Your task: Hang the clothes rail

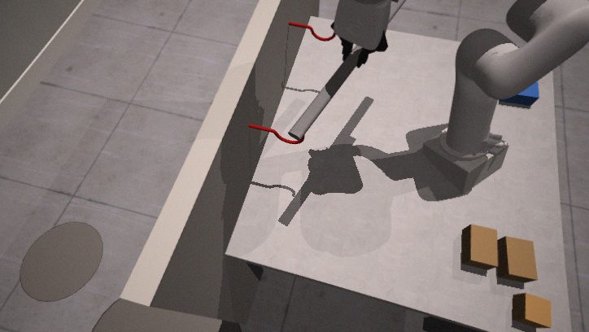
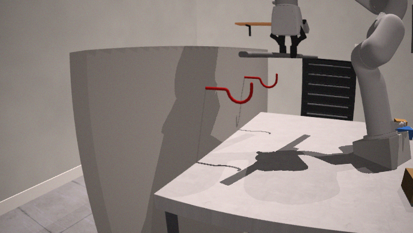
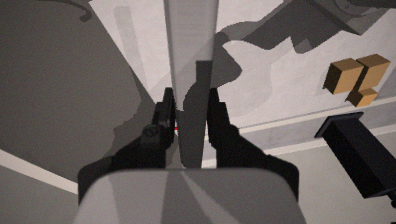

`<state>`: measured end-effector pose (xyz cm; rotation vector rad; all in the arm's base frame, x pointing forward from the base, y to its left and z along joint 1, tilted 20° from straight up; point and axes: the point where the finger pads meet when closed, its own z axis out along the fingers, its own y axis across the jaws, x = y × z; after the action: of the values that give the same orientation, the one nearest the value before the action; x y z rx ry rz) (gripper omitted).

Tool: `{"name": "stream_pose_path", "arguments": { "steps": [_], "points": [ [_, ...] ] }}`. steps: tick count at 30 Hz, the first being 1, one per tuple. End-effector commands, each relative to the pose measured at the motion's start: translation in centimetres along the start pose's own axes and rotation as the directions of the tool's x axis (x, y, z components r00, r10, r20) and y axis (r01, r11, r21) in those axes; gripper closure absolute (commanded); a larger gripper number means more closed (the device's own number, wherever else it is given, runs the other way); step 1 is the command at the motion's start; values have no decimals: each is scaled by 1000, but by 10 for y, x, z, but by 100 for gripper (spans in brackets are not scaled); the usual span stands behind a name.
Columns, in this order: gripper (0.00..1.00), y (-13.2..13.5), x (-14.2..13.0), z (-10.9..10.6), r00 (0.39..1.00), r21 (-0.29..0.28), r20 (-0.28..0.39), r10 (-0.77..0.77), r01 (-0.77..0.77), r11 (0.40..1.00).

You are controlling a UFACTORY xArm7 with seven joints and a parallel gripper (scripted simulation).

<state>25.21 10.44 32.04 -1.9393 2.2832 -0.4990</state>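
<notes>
My gripper (image 2: 287,53) is shut on the grey clothes rail (image 2: 274,54) and holds it level, high above the table. The rail also shows in the overhead view (image 1: 323,97) and runs up the middle of the wrist view (image 3: 191,75) between the black fingers. Two red wall hooks stick out from the grey wall panel: a near hook (image 2: 237,93) and a far hook (image 2: 266,80). The rail sits above both hooks and apart from them. In the overhead view its free end lies over the near hook (image 1: 284,133), and the gripper (image 1: 356,51) is beside the far hook (image 1: 317,32).
The arm's base (image 1: 465,160) stands on the white table. Three tan boxes (image 1: 504,264) sit at the table's front right corner and a blue block (image 1: 523,97) lies behind the arm. A dark drawer cabinet (image 2: 328,88) stands behind the table.
</notes>
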Motion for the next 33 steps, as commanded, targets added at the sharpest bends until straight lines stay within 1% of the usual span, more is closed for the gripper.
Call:
{"name": "stream_pose_path", "arguments": {
  "steps": [1, 15, 33],
  "points": [
    [100, -1, -1, -2, 1000, 3, 2, 1, -1, 1000],
    [100, -1, -1, -2, 1000, 3, 2, 1, -1, 1000],
    [100, -1, -1, -2, 997, 3, 2, -79, 79, 997]
  ]
}}
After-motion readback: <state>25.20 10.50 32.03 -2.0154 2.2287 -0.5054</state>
